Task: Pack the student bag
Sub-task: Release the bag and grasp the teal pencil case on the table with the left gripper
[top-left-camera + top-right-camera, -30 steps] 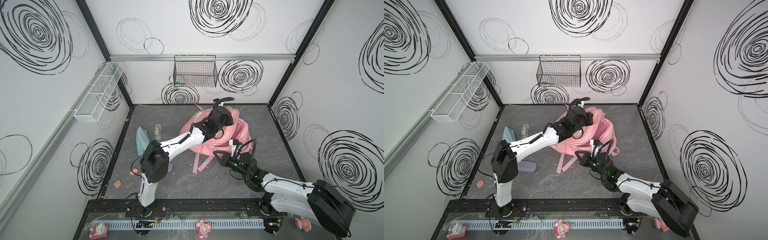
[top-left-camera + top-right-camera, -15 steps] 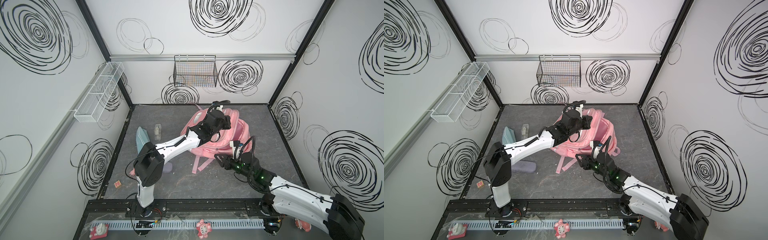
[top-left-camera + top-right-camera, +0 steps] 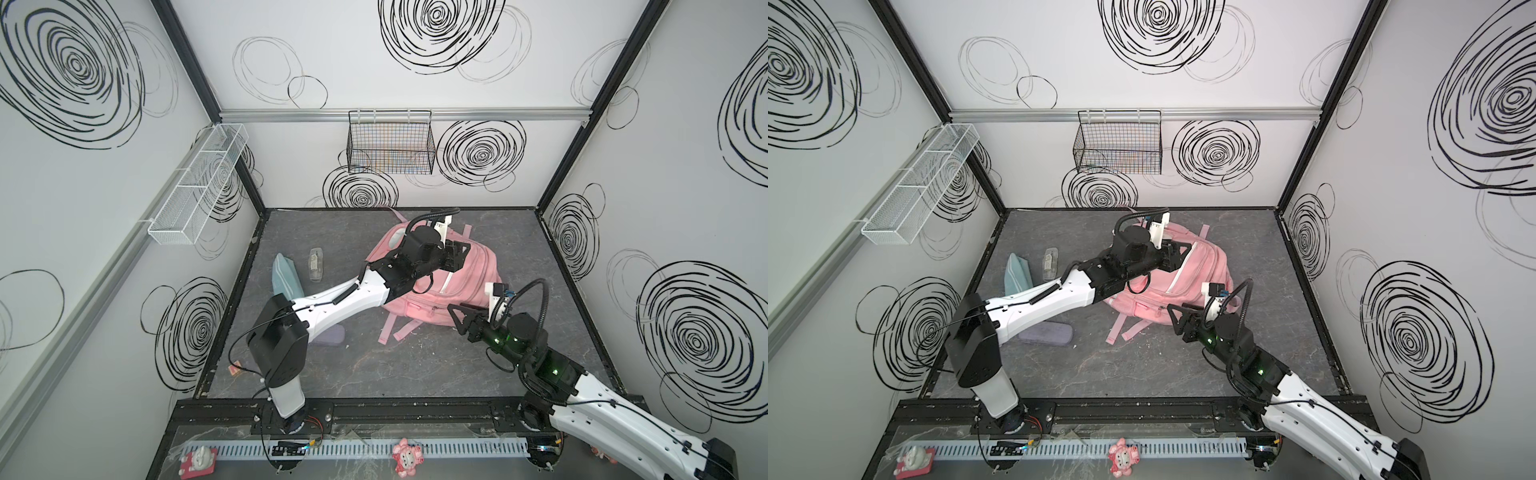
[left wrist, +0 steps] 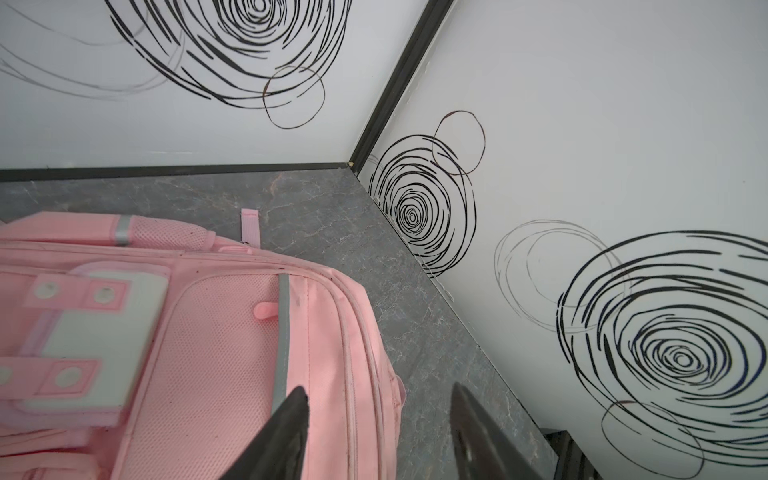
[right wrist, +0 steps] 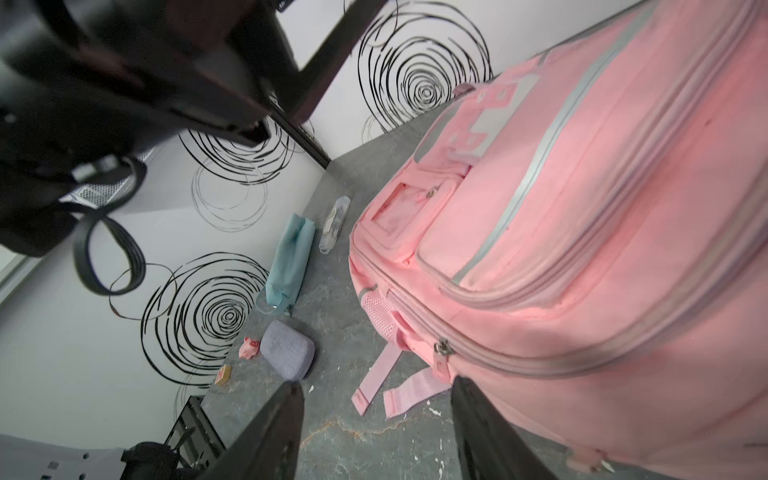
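Lying: student bag (image 3: 469, 286) under left pincer (image 4: 379, 399) | just beside right pincer (image 5: 376, 388)

The student bag (image 3: 478, 274) is matt cloth with mesh panels; the tabletop (image 3: 415, 374) looks matt, stone-veined.

We find a robotics test cell — an enclosure of white panels (image 3: 353, 62) printed with black swirls (image 3: 436, 16), black frame posts (image 3: 590, 112), a grey stone-look floor (image 3: 415, 374), and a left arm (image 3: 332, 303) and right arm (image 3: 623, 424) bolted to a base rail (image 3: 415, 413).
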